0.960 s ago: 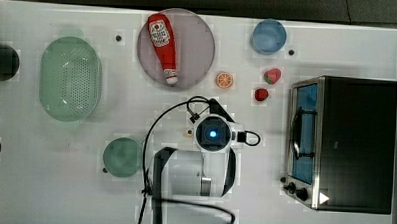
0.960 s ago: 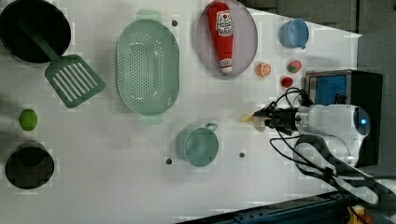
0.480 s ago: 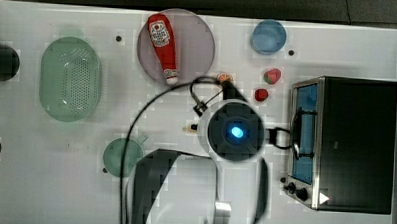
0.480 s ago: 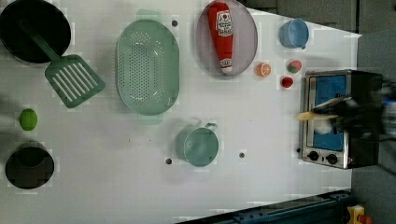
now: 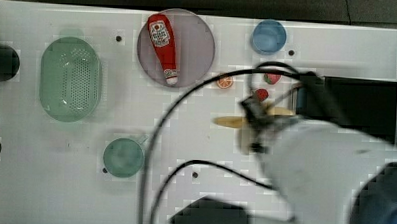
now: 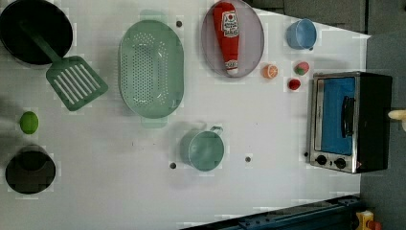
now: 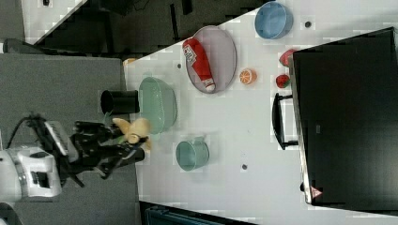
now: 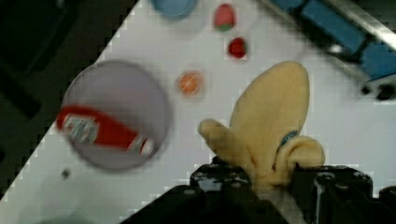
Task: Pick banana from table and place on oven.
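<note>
- A broad white table [image 6: 268, 124] with a few small dark holes carries kitchen toys; dark floor lies beyond its edges.
- The banana [image 8: 273, 123], pale yellow with splayed peel flaps, is off the table, held up in the air by its lower end.
- The gripper [image 8: 271, 184] has its black fingers [image 8: 219, 179] partly closed on the banana's base, one on each side; in the right view the gripper [image 7: 129, 143] shows with the banana [image 7: 133, 130] at its tip.
- In the top view the banana [image 5: 231, 121] hangs over the table just to the left of the oven [image 5: 356, 110].
- The oven [image 6: 349, 122] has a black top, a silver front and a blue glass door with a handle.
- Beside the oven's front, in the left view, lie two small red fruits [image 6: 294, 84] and an orange slice [image 6: 270, 71].
- Farther off stand a blue cup [image 6: 300, 34], a grey plate [image 6: 249, 28] with a ketchup bottle [image 6: 228, 34], a green colander [image 6: 151, 74] and a green mug [image 6: 203, 149].
- At the left view's left are a green spatula [image 6: 74, 84], a black pot [image 6: 28, 28], a lime [image 6: 28, 122] and a dark cup [image 6: 29, 168].
</note>
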Robot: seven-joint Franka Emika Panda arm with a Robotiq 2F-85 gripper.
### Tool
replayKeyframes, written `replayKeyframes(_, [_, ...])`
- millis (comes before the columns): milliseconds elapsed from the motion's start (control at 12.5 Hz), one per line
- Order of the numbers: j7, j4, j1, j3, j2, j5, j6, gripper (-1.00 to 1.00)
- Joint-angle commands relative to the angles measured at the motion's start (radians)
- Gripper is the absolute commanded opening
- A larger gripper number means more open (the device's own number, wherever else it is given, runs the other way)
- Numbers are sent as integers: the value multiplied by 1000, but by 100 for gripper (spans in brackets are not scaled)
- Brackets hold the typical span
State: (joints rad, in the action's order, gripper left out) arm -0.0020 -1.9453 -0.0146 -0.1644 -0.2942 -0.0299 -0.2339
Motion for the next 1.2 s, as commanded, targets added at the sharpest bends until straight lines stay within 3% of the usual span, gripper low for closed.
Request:
replayKeyframes(80, [-192, -12, -40, -150, 128, -33, 16, -43])
replayKeyframes(480, [-605, -5, -46, -376, 310, -44, -256, -43])
replayKeyframes(800, [-779, 46, -50, -444, 453, -30, -325, -43])
replayKeyframes(880, [-813, 51, -53, -449, 475, -20, -324, -33])
replayKeyframes(1200, [-843, 53, -61, -450, 501, -9, -343, 54])
